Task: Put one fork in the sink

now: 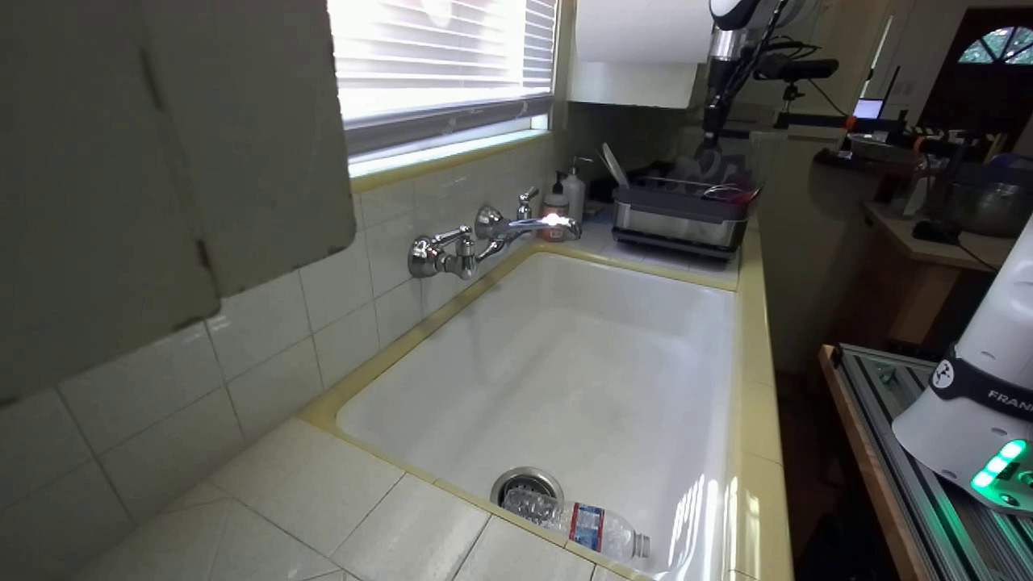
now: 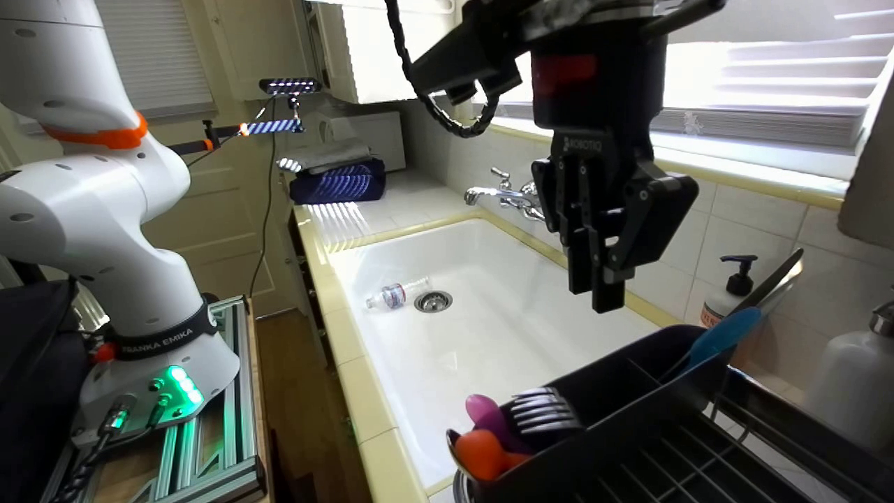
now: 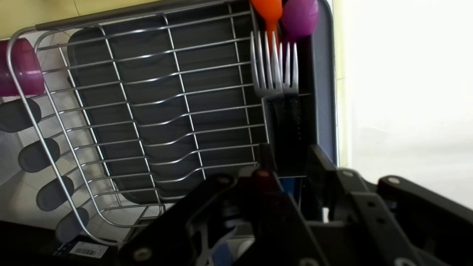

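Two metal forks lie with tines up in the dark utensil holder of the dish rack. In the wrist view one fork (image 3: 268,83) overlaps the other fork (image 3: 291,79); their lower parts are lost in shadow. Fork tines (image 2: 545,412) also show in an exterior view. My gripper (image 3: 291,157) is open and empty, pointing down above the holder, its fingertips below the forks in the wrist picture. The gripper also shows in both exterior views (image 1: 710,145) (image 2: 594,290). The cream-white sink (image 1: 557,371) (image 2: 489,342) lies beside the rack; its pale edge (image 3: 402,111) shows in the wrist view.
The dark dish rack (image 1: 678,222) (image 3: 181,81) stands at the sink's end. Orange (image 2: 480,454) and purple (image 2: 489,419) spoons and a blue utensil (image 2: 723,339) stand in its holder. A plastic bottle (image 1: 587,524) (image 2: 393,296) lies by the drain. The chrome tap (image 1: 533,226) juts over the sink.
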You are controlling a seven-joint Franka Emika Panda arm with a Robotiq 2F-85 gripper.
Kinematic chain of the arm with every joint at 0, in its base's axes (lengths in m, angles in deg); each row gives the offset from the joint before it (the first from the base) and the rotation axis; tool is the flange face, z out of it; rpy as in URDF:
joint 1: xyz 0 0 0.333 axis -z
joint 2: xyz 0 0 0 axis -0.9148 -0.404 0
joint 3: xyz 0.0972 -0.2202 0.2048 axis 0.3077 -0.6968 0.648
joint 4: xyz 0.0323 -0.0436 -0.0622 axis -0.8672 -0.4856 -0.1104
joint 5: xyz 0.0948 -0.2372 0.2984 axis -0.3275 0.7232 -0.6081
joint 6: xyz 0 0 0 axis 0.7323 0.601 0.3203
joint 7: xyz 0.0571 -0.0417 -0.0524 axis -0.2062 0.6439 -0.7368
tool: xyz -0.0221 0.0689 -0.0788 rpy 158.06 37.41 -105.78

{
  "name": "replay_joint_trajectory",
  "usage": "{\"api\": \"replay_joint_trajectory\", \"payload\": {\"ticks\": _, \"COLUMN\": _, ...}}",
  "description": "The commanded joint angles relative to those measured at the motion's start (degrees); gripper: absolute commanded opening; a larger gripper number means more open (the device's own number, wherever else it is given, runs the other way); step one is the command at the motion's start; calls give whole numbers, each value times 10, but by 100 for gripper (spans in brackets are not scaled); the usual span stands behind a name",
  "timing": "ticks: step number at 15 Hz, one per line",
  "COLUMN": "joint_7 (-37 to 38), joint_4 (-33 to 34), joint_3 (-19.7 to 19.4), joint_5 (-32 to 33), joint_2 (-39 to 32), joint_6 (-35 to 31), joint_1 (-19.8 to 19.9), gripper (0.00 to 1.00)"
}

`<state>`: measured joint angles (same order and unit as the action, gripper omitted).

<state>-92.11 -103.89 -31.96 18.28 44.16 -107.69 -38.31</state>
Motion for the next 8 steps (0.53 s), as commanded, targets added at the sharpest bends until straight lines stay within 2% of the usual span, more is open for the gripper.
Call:
{"api": "replay_joint_trajectory", "payload": {"ticks": 1, "joint_7": 64, "joint_4": 3, "joint_3": -4, "joint_5": 13, "joint_2": -7, "joint_6": 9, "joint_1": -4, "gripper": 57}}
{"api": "replay_joint_trajectory", "payload": {"ticks": 2, "joint_7": 87, "joint_4": -3, "joint_3": -5, "joint_5": 12, "joint_2": -7, "joint_6": 9, "joint_1": -3, "gripper": 59}}
{"api": "replay_joint_trajectory", "payload": {"ticks": 7, "joint_7": 139, "joint_4": -31, "joint_3": -13, "joint_5": -54, "joint_2": -4, "joint_6": 9, "joint_1": 14, "gripper": 96}}
{"api": "replay_joint_trajectory", "payload": {"ticks": 8, "joint_7": 144, "joint_4": -36, "joint_3": -16, "joint_5": -73, "joint_2": -4, "joint_6": 9, "joint_1": 18, "gripper": 99}}
